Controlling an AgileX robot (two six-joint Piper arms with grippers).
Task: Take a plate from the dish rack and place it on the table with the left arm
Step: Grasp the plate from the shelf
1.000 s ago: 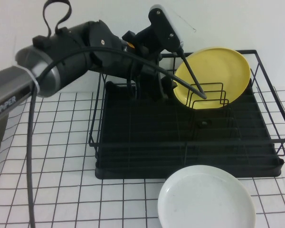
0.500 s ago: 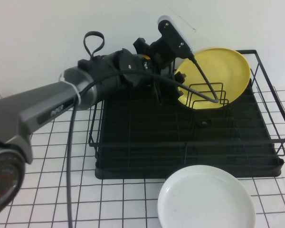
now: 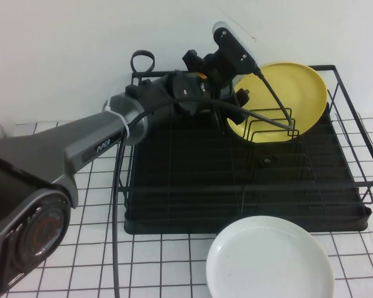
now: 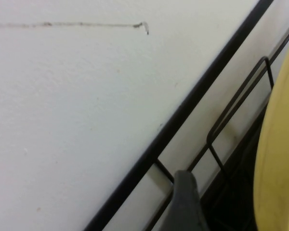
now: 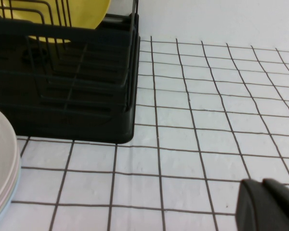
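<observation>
The yellow plate (image 3: 286, 93) stands on edge among the wire dividers at the back right of the black dish rack (image 3: 174, 186). My left arm reaches over the rack's back left corner. My left gripper (image 3: 241, 99) is at the plate's left rim. In the left wrist view one grey finger (image 4: 183, 204) shows beside the rack's back wires, and the plate's yellow rim (image 4: 279, 144) stands just past it. The second finger is hidden; the jaws look open. My right gripper (image 5: 269, 207) is shut and empty, low over the grid cloth to the right of the rack.
A stack of plates, a white one on top, lies flat on the grid-cloth table (image 3: 81, 236) just in front of the rack, and shows in the right wrist view (image 5: 0, 163). A white wall stands close behind the rack. Bare cloth lies left and right of the rack.
My left arm has stretched further over the rack, and its gripper has moved right and closer to the yellow plate's left rim. The plates have not moved.
</observation>
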